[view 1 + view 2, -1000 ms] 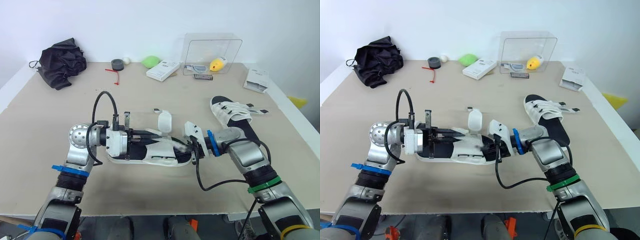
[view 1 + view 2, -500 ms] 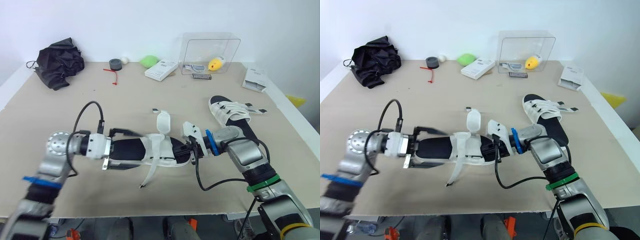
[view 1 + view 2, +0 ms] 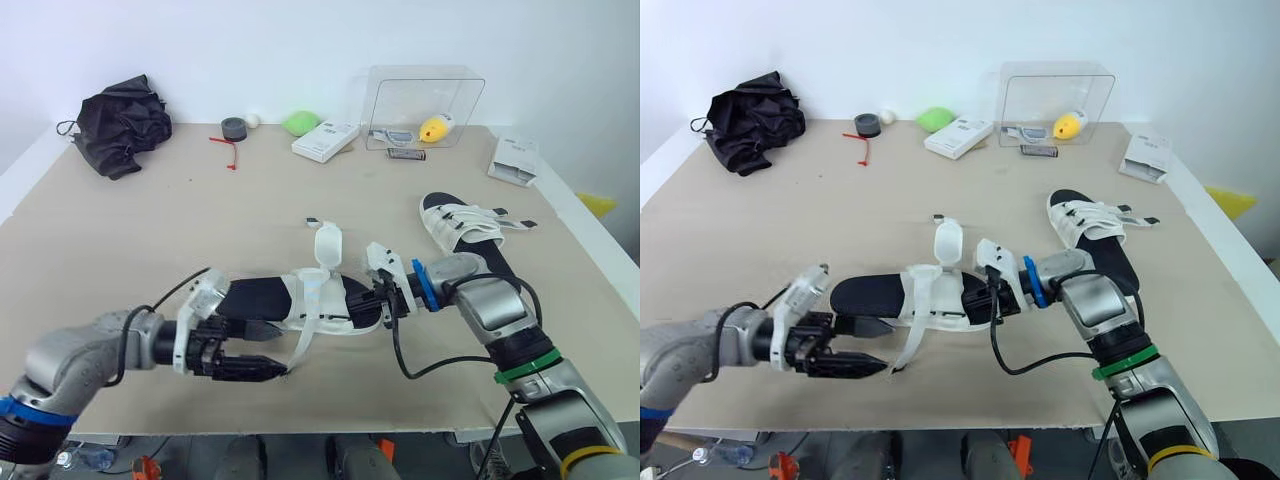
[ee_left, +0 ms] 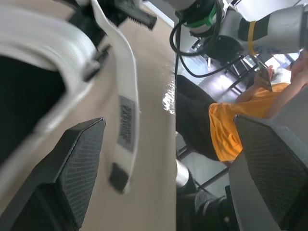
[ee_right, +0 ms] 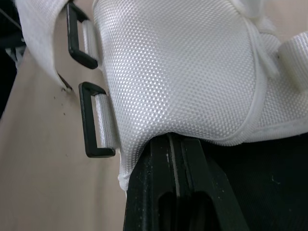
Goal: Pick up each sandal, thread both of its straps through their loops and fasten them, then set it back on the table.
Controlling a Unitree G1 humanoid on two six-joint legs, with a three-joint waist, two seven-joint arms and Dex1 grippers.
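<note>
Our right end effector (image 3: 384,307) pinches one end of the sandal (image 3: 262,298), which lies on the desk (image 3: 150,230), and our left end effector (image 3: 256,353) is spread wide around the sandal's loose strap (image 3: 306,335), so we think the floppy strap may slip out if it closes crooked.

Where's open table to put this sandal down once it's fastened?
Bare tabletop lies left, between the black bundle and the held sandal, and mid-table before the white box. Crowded: the back row, and right, around the second sandal.
</note>
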